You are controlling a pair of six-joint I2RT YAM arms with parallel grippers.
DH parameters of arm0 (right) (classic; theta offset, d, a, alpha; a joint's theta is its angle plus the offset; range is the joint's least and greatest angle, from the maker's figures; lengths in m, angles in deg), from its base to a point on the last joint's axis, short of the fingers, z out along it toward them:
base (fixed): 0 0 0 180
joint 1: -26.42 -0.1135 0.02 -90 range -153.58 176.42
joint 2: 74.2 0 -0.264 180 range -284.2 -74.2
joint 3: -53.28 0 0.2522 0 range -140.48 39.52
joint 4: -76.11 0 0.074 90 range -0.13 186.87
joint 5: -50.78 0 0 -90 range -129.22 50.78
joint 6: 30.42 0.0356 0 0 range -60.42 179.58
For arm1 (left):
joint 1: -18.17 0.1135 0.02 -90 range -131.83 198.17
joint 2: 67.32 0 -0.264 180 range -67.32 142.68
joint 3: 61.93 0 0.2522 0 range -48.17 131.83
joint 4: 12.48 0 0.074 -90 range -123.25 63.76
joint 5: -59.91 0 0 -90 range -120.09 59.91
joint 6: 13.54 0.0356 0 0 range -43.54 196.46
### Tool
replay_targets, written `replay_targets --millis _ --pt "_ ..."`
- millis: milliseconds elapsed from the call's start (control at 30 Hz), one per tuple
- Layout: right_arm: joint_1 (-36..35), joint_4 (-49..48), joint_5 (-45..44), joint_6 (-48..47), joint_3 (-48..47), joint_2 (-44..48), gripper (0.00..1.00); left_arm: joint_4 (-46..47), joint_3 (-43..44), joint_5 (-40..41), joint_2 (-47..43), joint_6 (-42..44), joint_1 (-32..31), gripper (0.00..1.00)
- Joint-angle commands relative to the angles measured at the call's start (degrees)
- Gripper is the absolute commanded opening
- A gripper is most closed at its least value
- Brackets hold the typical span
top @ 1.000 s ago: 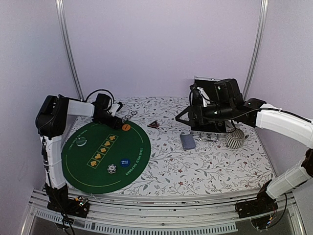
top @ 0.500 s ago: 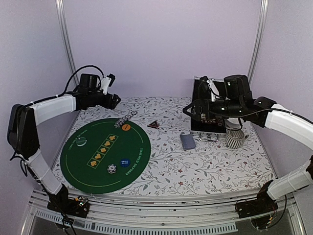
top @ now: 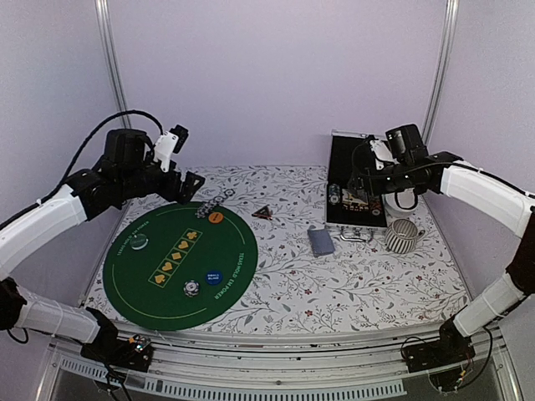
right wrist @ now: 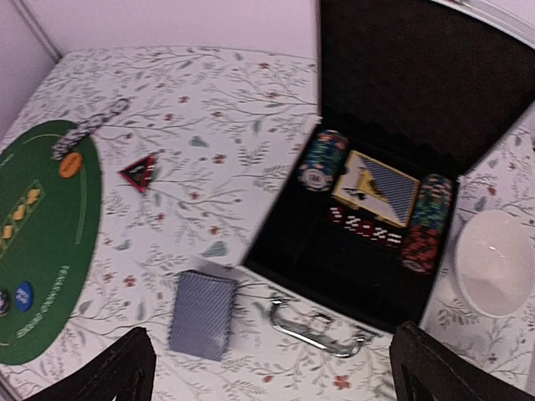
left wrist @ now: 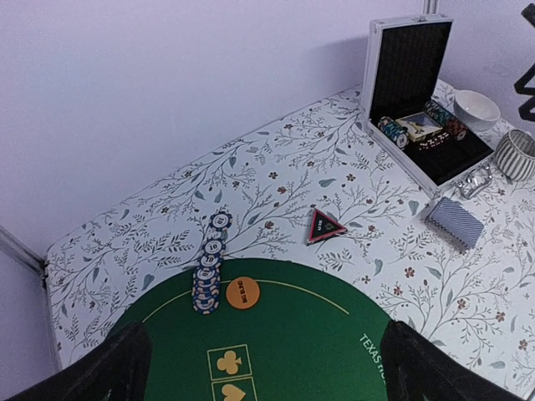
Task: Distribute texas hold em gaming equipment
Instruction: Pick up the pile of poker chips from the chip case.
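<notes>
Poker chips (left wrist: 209, 271) lie in a slumped row on the green mat's (left wrist: 318, 334) far edge beside the orange disc (left wrist: 240, 293). The triangular marker (left wrist: 325, 225) and card deck (left wrist: 456, 222) rest on the surface (left wrist: 292, 167) toward the open case (left wrist: 410, 67). Left tool (left wrist: 263, 372) and right tool (right wrist: 272, 376) hover above, fingers apart

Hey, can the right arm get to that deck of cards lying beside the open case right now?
Probably yes. The right claw hangs open above the case, and the deck lies flat on the cloth beside it, with nothing on top.
</notes>
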Motion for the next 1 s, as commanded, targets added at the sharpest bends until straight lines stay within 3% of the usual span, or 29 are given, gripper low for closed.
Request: replay_targets --millis 0,233,367,500,967 --pt "9.43 6.04 -6.43 -12.14 -6.31 -7.35 0.99 -4.79 -3.82 2.4 -4.12 0.8 -0.17 0.98" --pt "15.52 3.03 -4.63 -36.45 -8.16 -17.36 0.97 -1.82 -8.02 1.84 -4.04 2.91 -0.09 0.98" --pt "16.2 -1.2 -5.24 -56.18 -7.18 -21.48 0.94 -1.43 -8.62 0.27 -2.6 3.75 0.18 0.98" --pt "16.21 -4.0 -6.67 -68.87 -6.72 -23.26 0.91 -0.21 -10.8 -0.23 -2.92 4.08 0.33 0.98" --pt "16.38 -11.68 -9.01 -92.91 -5.98 -27.34 0.86 2.0 -13.5 -4.47 -5.05 3.37 3.23 0.98"
